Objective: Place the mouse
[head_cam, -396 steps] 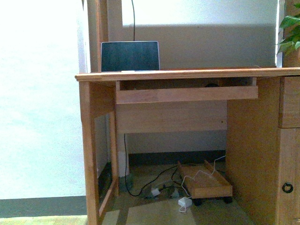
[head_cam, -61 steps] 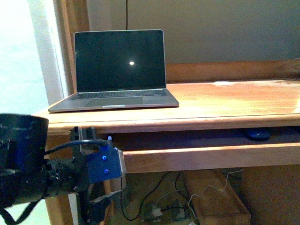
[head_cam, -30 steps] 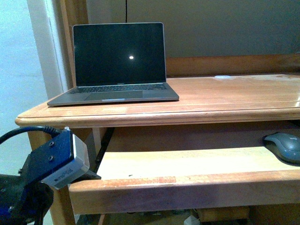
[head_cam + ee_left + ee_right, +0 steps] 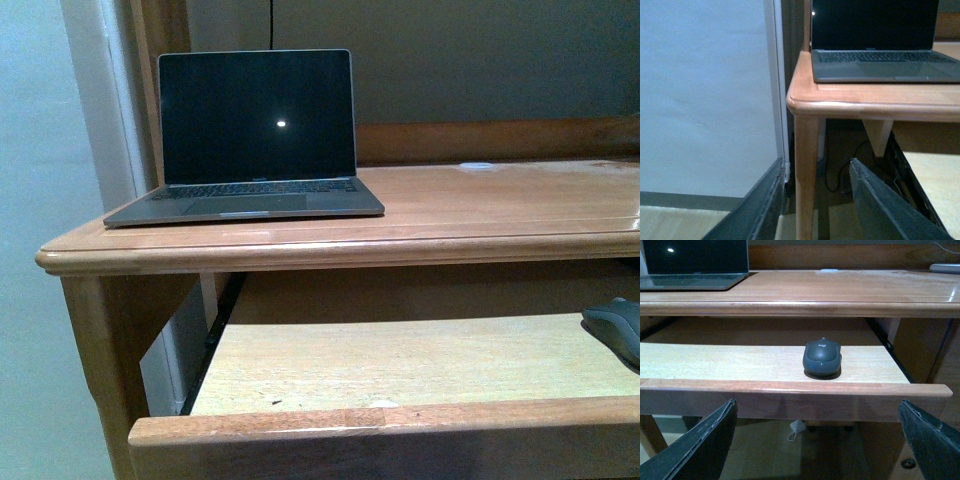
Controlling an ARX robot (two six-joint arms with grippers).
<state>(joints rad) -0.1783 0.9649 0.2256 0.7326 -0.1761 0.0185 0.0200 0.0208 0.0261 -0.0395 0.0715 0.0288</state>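
- The mouse [image 4: 821, 358], dark grey and dome-shaped, lies flat on the pull-out shelf [image 4: 730, 362] under the table [image 4: 840, 290]. It is straight ahead of the right hand [image 4: 817, 407], beyond the shelf's front rail [image 4: 790, 387], and nothing touches it.
- In the front view only the mouse's [image 4: 618, 328] left part shows, at the picture's edge.
- The right hand is released: its two dark fingers [image 4: 705, 445] are spread wide with nothing between them. They sit nearer the camera than the front rail and apart from the mouse.
- The left hand [image 4: 817, 162] is also released and empty. Its fingers [image 4: 762, 200] frame the table's corner leg [image 4: 807, 170], which stands ahead of it.
- The shelf [image 4: 400, 360] is drawn out from below the tabletop [image 4: 480, 215], and apart from the mouse its pale board is bare.
- An open laptop [image 4: 255, 130] with a dark screen sits on the table near the corner above the left hand, beyond it.
- A small white disc [image 4: 476, 166] lies on the tabletop toward its back edge, well beyond the right hand.
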